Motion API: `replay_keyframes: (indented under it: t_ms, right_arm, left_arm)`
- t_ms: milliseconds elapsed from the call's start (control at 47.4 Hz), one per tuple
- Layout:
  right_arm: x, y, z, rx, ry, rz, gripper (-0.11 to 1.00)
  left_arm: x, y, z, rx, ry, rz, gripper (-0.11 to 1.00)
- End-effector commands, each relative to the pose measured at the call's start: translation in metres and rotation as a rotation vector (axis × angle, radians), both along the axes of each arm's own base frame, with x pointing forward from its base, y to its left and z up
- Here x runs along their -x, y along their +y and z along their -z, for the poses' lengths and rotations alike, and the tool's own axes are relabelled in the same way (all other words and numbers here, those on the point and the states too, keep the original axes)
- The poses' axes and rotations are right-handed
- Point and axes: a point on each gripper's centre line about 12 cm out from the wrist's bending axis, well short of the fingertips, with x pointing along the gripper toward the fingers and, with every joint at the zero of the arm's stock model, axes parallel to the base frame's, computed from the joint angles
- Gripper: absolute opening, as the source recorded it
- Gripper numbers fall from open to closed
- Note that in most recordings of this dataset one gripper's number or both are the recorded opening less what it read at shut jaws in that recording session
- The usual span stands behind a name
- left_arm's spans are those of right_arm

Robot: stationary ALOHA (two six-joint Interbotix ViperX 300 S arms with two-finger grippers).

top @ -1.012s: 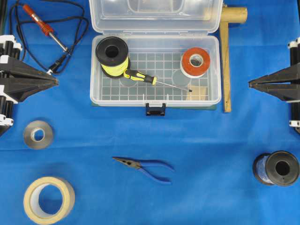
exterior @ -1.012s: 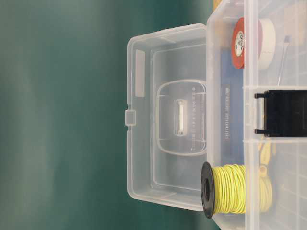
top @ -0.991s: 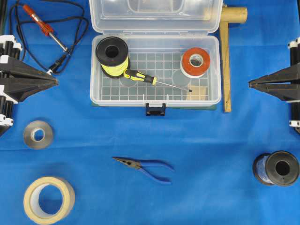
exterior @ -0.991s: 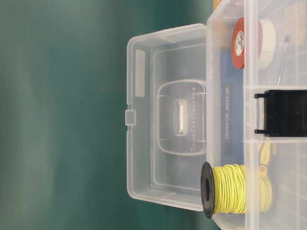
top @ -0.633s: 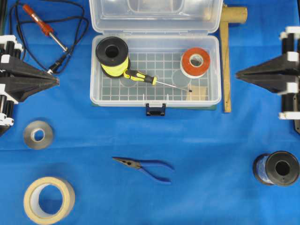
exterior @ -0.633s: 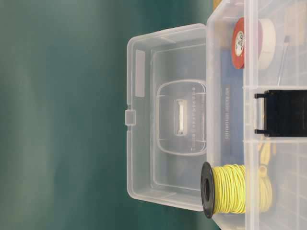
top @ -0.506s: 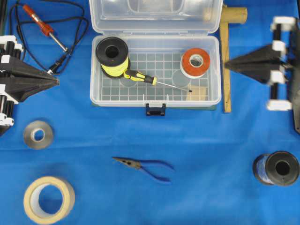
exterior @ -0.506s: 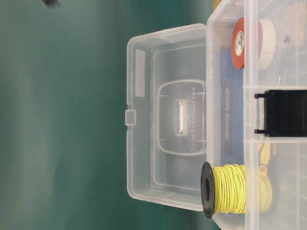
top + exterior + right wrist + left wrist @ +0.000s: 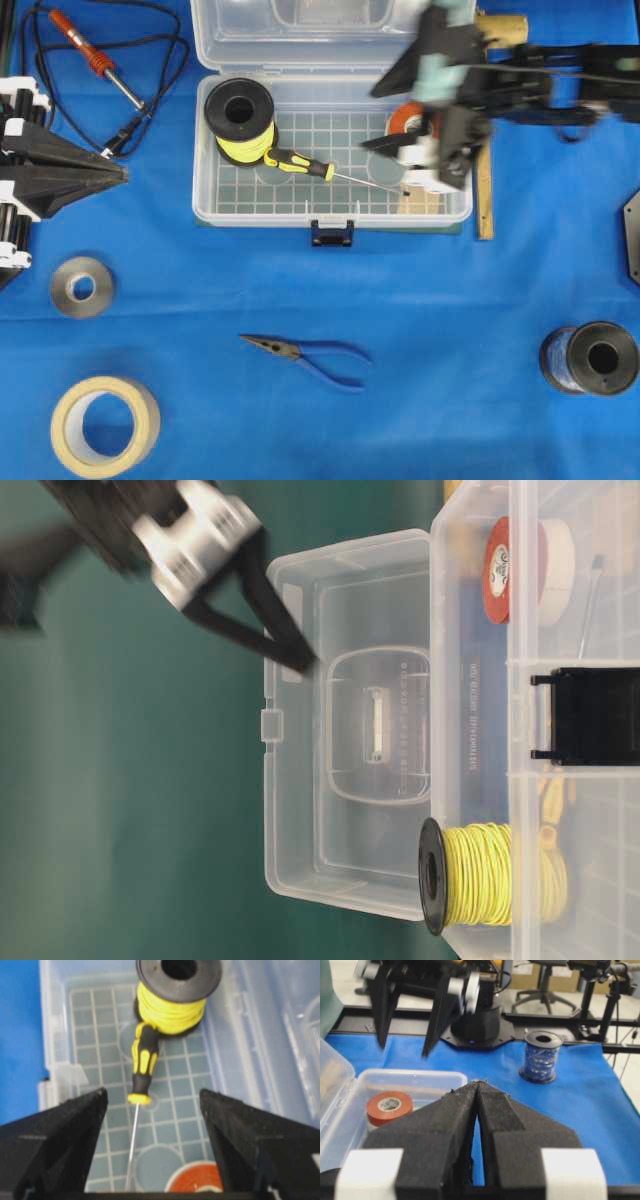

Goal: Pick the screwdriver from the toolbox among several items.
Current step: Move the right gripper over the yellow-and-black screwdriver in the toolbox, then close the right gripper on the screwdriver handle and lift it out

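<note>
The counter (image 9: pixel 450 330), covered in blue cloth, carries the toolbox (image 9: pixel 215 210) against the middle of its far edge, lid thrown open away from the near edge. Inside, a yellow wire spool (image 9: pixel 240 122) stands in the far left corner of the box and a red tape roll (image 9: pixel 192 1177) sits toward its right end.

The right end effector (image 9: pixel 395 150) hangs above the right end of the toolbox, blurred in the overhead view; its wrist view shows the jaws spread wide, framing the tool below and touching nothing. The left end effector (image 9: pixel 122 173) rests at the counter's left edge, well apart from the box, with its fingers pressed together and nothing between them.

The screwdriver (image 9: pixel 300 164) lies flat on the gridded floor of the box, handle butt touching or just beside the foot of the yellow spool. Its long axis runs along the box's length with a slight slant: handle toward the left wall, thin shaft reaching toward the right wall and a little nearer the front latch (image 9: pixel 332 233).

It looks light and rigid. The chunky yellow-and-black handle probably offers a good grip, while the slim shaft would likely slip or pivot. Taking hold across the handle's middle, clear of the spool, seems safest.
</note>
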Motion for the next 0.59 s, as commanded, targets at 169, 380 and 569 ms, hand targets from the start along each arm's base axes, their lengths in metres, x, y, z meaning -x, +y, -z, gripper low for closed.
replay_keyframes:
  t_ms: [169, 380, 569]
  right_arm:
    - [-0.053, -0.018, 0.051, -0.032, 0.122, 0.017, 0.69]
    - [-0.075, -0.023, 0.107, -0.072, 0.212, 0.031, 0.69]
    - [-0.081, -0.024, 0.127, -0.074, 0.238, 0.029, 0.68]
  left_arm:
    - [-0.003, 0.000, -0.004, 0.003, -0.008, -0.002, 0.00]
    - [-0.002, 0.000, -0.003, -0.005, -0.006, -0.002, 0.00]
    - [-0.002, 0.000, -0.003, -0.005, 0.000, -0.002, 0.00]
